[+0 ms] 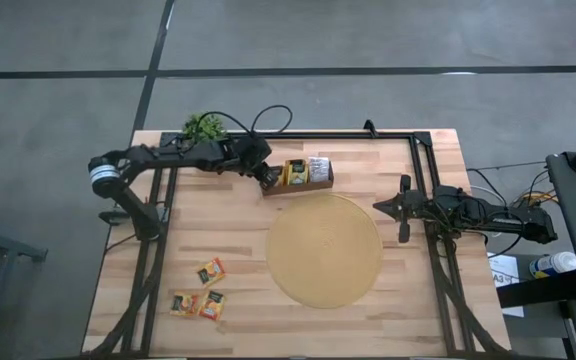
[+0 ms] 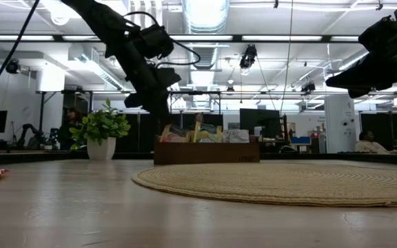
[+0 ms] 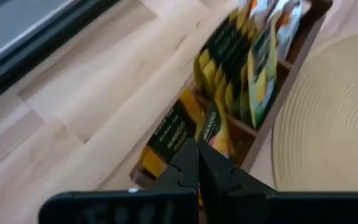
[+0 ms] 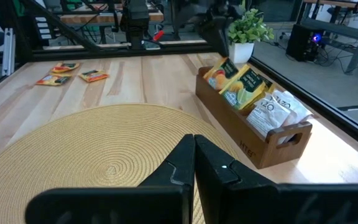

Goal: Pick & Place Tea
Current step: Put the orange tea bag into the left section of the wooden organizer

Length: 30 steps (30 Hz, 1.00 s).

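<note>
**Wooden tray, left gripper at its end slot**

Wooden tray (image 1: 298, 183) sits at the far edge of the round mat (image 1: 324, 250), and I see sachets (image 4: 241, 87) standing upright in its slots: yellow-green ones toward the end nearest the left arm, white ones (image 4: 277, 111) at the other end. My left gripper (image 1: 266, 177) is over that near end slot, its fingers (image 3: 194, 168) pressed together with their tips right at a yellow-green sachet (image 3: 173, 134); I cannot tell whether the paper is pinched between them. Three loose sachets (image 1: 200, 293) lie flat on the table, well apart from the tray, on the left arm's side. My right gripper (image 1: 380, 206) hovers beside the mat's edge, pinched closed and carrying nothing. A potted plant (image 1: 204, 127) stands at the table's far edge.
</note>
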Tool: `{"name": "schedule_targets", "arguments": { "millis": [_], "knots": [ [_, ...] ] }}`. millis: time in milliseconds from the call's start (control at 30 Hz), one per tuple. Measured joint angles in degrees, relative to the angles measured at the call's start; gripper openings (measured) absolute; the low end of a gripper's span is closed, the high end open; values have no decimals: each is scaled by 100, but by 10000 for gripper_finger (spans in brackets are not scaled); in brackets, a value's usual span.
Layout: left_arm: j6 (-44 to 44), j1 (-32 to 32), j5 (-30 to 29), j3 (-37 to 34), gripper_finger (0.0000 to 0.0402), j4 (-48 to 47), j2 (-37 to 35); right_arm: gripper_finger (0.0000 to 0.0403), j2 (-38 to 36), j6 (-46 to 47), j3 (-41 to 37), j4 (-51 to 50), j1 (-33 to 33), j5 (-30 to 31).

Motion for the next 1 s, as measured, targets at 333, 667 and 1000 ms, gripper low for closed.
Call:
{"name": "schedule_targets", "arguments": {
  "millis": [333,667,1000],
  "knots": [
    [-133,-7,293,-529,0,5,-1,9,-2,0,0,0,-1,1],
    [82,-9,443,-339,19,-51,-4,9,-2,0,0,0,-1,1],
    [258,-11,444,281,83,-451,-70,9,-2,0,0,-1,-2,2]
  ]
}}
